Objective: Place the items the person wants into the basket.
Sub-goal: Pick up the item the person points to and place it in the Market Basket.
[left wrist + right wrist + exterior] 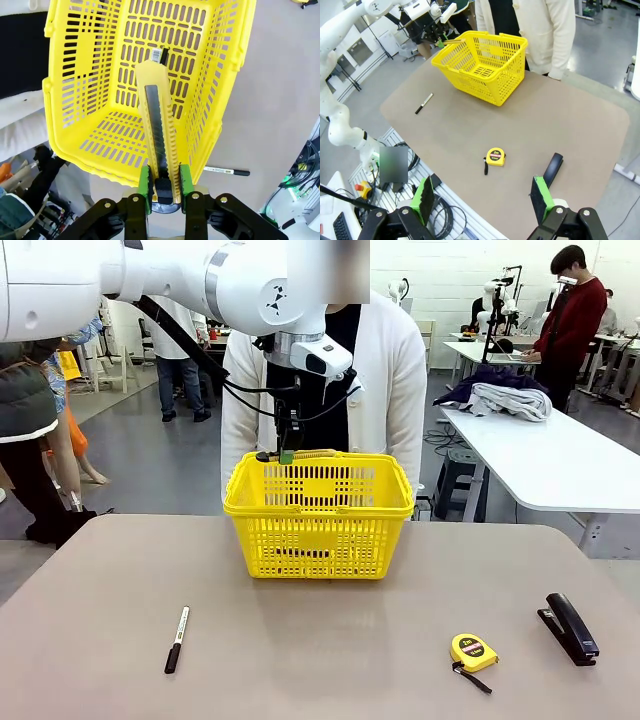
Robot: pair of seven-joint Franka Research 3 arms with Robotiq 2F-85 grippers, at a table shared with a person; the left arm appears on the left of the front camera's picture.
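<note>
My left gripper [287, 452] [165, 182] hangs over the far rim of the yellow basket [318, 515] [95, 75] [480, 65], shut on the yellow-and-black utility knife [160, 125], which it holds level over the basket. The round yellow tape measure [473, 651] [495, 156] lies on the table at the near right. A dark streak [300, 553] shows through the basket's front lattice; I cannot tell what it is. The person [385, 390] [535, 30] in a white cardigan stands right behind the basket. My right gripper [482, 200] is open, high above the table's near-right edge.
A white-barrelled marker [177, 638] [227, 171] [424, 103] lies at the near left. A black stapler [570, 627] [552, 167] sits at the near right, beyond the tape measure. The brown table [330, 660] is bare in the middle front. Other people and tables stand farther back.
</note>
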